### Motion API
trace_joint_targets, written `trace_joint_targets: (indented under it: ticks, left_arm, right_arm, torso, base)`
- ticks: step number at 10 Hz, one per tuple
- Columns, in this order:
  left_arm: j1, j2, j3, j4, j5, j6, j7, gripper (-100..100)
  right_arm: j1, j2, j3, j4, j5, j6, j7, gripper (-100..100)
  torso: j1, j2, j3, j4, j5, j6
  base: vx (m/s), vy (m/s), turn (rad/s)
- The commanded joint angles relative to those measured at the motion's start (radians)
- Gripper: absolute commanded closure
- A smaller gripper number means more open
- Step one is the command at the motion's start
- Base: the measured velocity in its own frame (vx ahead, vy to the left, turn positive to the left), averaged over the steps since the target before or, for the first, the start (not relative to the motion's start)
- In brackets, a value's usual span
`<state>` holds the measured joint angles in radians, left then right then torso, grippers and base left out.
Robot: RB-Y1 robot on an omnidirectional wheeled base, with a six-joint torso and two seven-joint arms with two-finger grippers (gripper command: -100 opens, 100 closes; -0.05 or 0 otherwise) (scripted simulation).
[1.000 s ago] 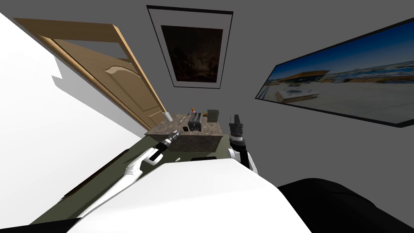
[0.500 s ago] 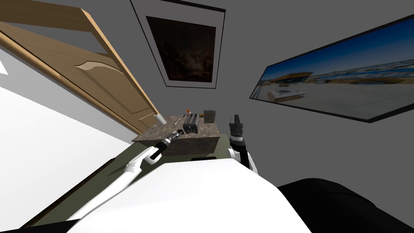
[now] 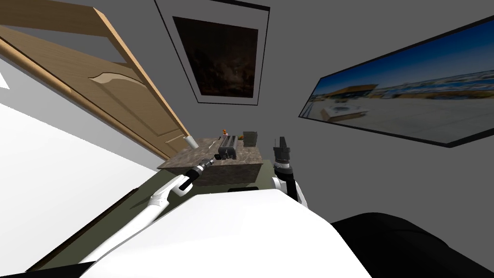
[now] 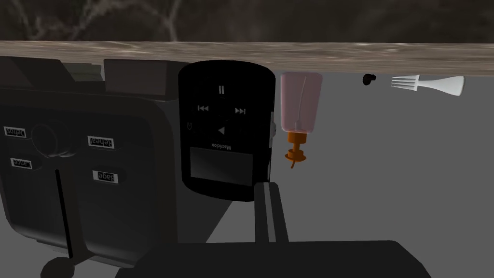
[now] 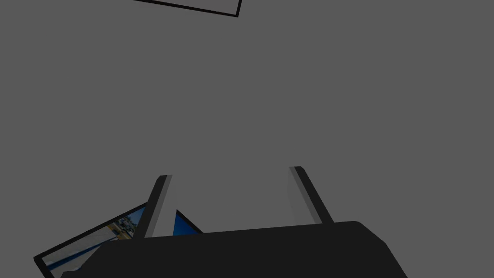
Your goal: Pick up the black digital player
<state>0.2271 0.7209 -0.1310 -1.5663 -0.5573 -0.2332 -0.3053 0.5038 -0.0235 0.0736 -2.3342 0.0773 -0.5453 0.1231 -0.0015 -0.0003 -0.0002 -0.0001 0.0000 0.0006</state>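
Facing the marbled table (image 3: 190,154), my left arm reaches low toward the black toaster (image 4: 82,159), since the black digital player (image 4: 224,130) stands just left of it at the near edge; left gripper (image 4: 270,186) hovers close, blades pinched together, empty; right gripper (image 5: 231,171) waits wide, likely keeping clear

The left arm (image 3: 166,193) is extended forward and inward, to the right, elbow slightly bent, with the white forearm running into the dark left wrist (image 3: 198,169), which lies in line with it. The left jaws are closed: both fingers (image 4: 270,212) are pressed together at the middle of the dark body, with nothing between them. The right arm (image 3: 289,183) is held close in, forearm raised near upright. The right wrist (image 3: 282,166) is straight. The right jaws point upward and are parted, their fingers (image 5: 161,207) well apart, holding nothing.
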Motion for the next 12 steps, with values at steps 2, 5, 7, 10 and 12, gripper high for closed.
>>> trace_joint_targets:
  ticks: [2,5,7,10,12]
  left_arm:
    - [0.0,0.0,0.0,0.0,0.0,0.0,0.0,100]
    - [-0.001,0.049,-0.012,0.021,0.007,-0.035,-0.004,-100]
    - [-0.001,0.089,-0.021,0.041,0.011,-0.065,-0.007,-100]
    - [0.001,0.162,-0.039,0.084,0.016,-0.124,-0.014,-100]
    - [0.005,0.216,-0.053,0.122,0.017,-0.172,-0.021,-100]
  right_arm:
    - [0.0,0.0,0.0,0.0,0.0,0.0,0.0,0]
    - [0.0,0.0,0.0,0.0,0.0,0.0,0.0,0]
    - [0.0,0.0,0.0,0.0,0.0,0.0,0.0,0]
    - [0.0,0.0,0.0,0.0,0.0,0.0,0.0,0]
    - [0.0,0.0,0.0,0.0,0.0,0.0,0.0,0]
  torso:
    - [0.0,0.0,0.0,0.0,0.0,0.0]
    - [0.002,0.001,0.0,0.0,0.0,0.001]
    - [0.005,0.003,0.002,0.001,0.001,0.0]
    - [0.004,0.003,0.002,0.001,0.001,0.0]
    - [0.004,0.003,0.002,0.001,0.001,0.0]
  base:
    - [0.0,0.0,0.0]
    - [-0.023,0.034,-0.12]
    - [-0.058,0.067,-0.13]
    - [-0.057,0.06,-0.174]
    - [-0.062,0.045,-0.204]
